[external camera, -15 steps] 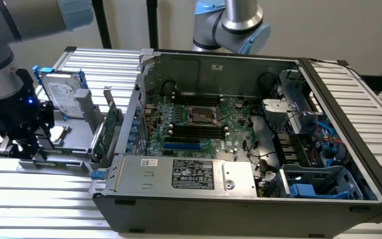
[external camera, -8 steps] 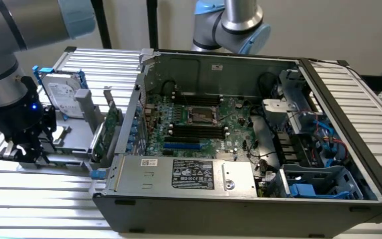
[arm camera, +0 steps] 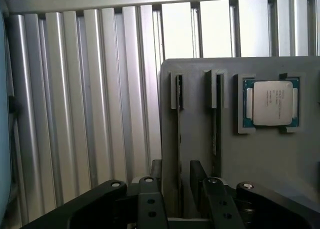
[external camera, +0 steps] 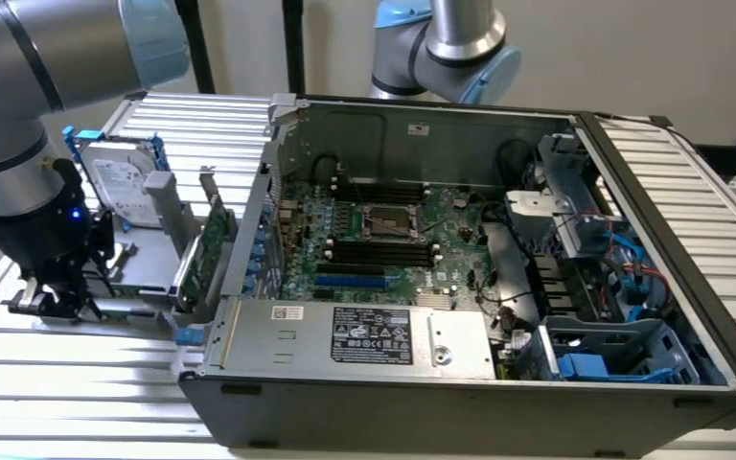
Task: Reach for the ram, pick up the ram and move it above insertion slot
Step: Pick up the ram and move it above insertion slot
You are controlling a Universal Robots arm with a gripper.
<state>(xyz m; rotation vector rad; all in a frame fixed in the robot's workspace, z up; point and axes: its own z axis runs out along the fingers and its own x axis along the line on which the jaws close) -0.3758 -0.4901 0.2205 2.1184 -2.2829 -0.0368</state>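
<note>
Pincer (external camera: 55,302) sat low over the tabletop (external camera: 87,383), at the exterior view's left, outside the PC case (external camera: 471,383). In the wrist view the pincer (arm camera: 179,191) had its fingers (arm camera: 150,201) apart, one on each side of the ram (arm camera: 179,96), w/ a visible gap on both sides, so nothing was clamped yet.

Ram stood on edge in a slot of the grey holder (arm camera: 280,159), seen edge-on as a thin dark strip. A 2nd slot (arm camera: 218,114) ran parallel just beside it; couldn't tell if it held another stick. CPU chip (arm camera: 270,103) lay flat in its own recess of the same holder, further along.

Insertion slot (external camera: 381,251) was on the motherboard inside the case, well apart from the pincer. Green expansion card (external camera: 211,240) stood between holder and case, hard drive behind the holder; not task items.

Handling, my read:
- Probably light, stiff and very thin, so it shouldn't flex in a grip.
- Likely fragile: surface chips and the contact edge are best left untouched.
- Faces look smooth, so it could slip or tilt if pinched off-centre.
- Best hold prob. across the two flat faces, near mid-length and up at the exposed edge.
- Moderate squeeze only.
- Pincer looked roughly centred over the stick for that.
</note>
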